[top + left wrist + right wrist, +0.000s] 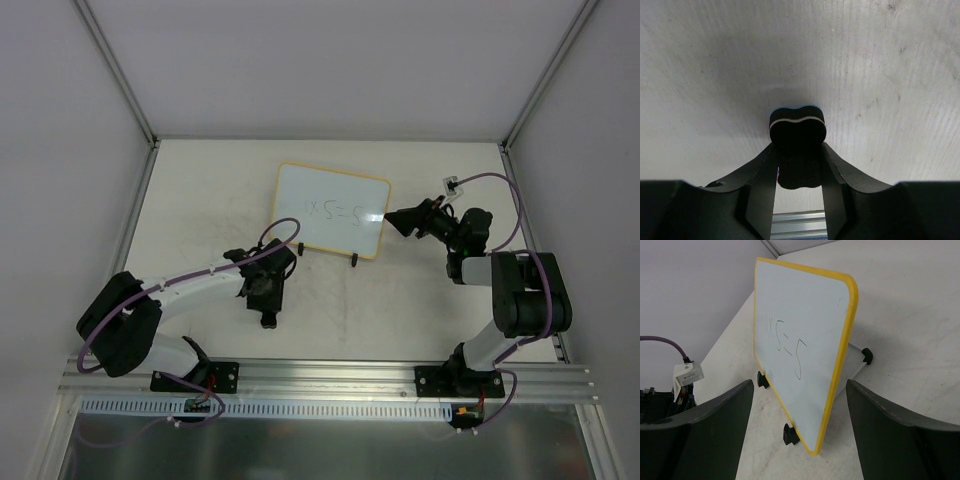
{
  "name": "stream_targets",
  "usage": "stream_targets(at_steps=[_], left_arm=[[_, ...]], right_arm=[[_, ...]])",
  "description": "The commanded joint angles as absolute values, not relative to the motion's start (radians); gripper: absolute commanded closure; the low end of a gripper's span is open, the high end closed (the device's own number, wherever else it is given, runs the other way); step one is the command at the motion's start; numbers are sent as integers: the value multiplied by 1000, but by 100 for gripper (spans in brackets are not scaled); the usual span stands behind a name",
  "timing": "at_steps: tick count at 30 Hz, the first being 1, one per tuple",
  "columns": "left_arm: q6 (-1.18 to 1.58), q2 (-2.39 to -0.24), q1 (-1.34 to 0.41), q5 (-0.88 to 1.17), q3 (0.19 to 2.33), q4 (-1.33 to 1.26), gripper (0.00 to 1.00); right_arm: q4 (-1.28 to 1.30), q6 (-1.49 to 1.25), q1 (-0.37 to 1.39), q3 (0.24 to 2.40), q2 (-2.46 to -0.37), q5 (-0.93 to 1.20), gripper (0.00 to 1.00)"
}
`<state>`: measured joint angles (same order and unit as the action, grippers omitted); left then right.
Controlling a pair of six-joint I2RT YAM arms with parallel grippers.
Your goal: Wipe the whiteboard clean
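The whiteboard [333,208] has a yellow frame and stands tilted on black clip feet [353,262] mid-table, with faint dark handwriting on its face. In the right wrist view the whiteboard [800,330] shows at a slant, its near corner between my fingers. My right gripper [397,220] is open at the board's right edge, and in its own view [799,385] it touches nothing. My left gripper [268,315] sits low over the table in front of the board. In the left wrist view it [798,147] is shut on a dark eraser block [797,125] with a thin white line.
White walls with metal corner posts [115,65] enclose the table on three sides. An aluminium rail [330,375] runs along the near edge and carries both arm bases. Purple cables loop along both arms. A small white connector [687,374] hangs by the right wrist.
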<state>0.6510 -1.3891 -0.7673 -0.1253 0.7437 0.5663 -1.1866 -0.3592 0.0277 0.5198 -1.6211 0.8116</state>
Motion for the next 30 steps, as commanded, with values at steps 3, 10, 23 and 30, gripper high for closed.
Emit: stream_targets(at_steps=[3,10,23,30], left_arm=[[698,-1407,-798,-150,752,598,62],[710,-1430,-805,-170,756,598,54],[718,-1422,-813,-178,756,598,82],[696,-1359,-813,-186,781,614,84]], right_arm=[[-1267,-354,21,555,-1624,831,22],[-1276,-356,23,549,-1618,834,22],[-1279,-365,23,574,-1658,841,23],[-1315,-379,23,614,-1729,851,22]])
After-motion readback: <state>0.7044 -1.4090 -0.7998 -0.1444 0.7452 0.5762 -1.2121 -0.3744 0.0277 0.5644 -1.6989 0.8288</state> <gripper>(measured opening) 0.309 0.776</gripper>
